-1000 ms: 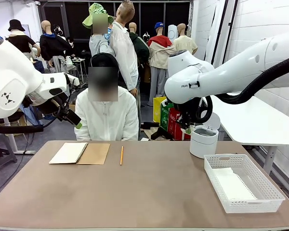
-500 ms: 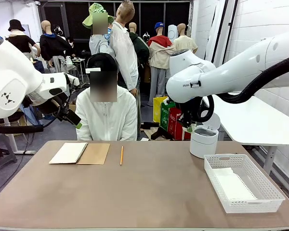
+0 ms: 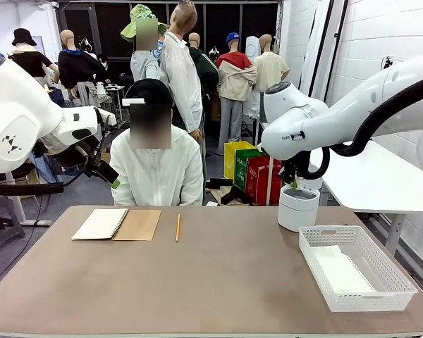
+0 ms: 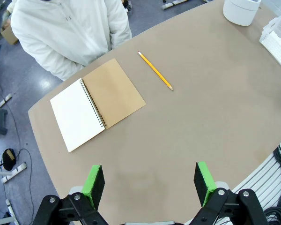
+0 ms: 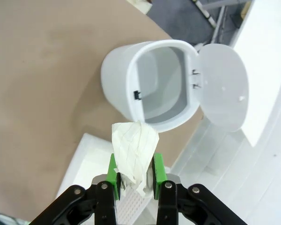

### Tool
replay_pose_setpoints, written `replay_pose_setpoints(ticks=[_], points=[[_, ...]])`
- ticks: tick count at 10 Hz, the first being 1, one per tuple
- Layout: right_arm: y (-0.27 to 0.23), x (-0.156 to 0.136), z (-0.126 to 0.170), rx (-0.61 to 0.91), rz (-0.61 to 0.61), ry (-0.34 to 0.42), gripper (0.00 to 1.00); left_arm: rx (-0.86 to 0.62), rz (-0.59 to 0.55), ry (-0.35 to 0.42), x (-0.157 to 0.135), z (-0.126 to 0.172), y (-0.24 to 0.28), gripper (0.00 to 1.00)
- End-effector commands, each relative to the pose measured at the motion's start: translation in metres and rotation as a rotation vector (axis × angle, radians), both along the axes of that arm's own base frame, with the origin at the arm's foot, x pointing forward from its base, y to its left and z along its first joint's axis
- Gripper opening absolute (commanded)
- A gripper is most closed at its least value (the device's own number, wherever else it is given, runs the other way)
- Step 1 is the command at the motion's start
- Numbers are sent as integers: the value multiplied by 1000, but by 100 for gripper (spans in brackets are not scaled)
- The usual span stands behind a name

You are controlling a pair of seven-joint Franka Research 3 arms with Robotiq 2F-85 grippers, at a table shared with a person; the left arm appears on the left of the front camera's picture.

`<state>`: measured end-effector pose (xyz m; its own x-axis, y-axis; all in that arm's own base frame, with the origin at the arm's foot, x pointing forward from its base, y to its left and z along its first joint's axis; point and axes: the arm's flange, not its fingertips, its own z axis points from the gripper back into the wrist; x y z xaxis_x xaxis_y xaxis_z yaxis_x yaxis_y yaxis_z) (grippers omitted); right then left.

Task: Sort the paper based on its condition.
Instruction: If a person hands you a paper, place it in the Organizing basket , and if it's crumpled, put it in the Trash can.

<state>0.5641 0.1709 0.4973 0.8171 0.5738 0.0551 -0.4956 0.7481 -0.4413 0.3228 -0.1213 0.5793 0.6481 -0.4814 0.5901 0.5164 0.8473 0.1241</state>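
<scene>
Right arm swung rightward; your right gripper [image 5: 135, 174] pinches crumpled paper [image 5: 135, 153] between fingers, open white bin [image 5: 152, 84] just beyond fingertips, ready for discard; left gripper [image 4: 149, 183] spread, idle above table

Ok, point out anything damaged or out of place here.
The paper clamped in the right gripper is crumpled and creased, held just above the open white bin. Flat sheets lie in the white basket. Nothing else stands out.

Jaws of the right gripper [image 5: 135, 174] pinch crumpled paper [image 5: 135, 149], seemingly above the open white bin [image 5: 150, 84].
</scene>
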Motion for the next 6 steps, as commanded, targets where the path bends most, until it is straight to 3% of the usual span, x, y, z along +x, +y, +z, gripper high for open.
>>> replay_pose_setpoints(ticks=[1, 6], points=[[2, 15, -6, -59, -48, -56, 34, -7, 0, -1, 0, 0, 1, 100], [-13, 44, -23, -127, -76, -79, 34, -7, 0, -1, 0, 0, 1, 100]])
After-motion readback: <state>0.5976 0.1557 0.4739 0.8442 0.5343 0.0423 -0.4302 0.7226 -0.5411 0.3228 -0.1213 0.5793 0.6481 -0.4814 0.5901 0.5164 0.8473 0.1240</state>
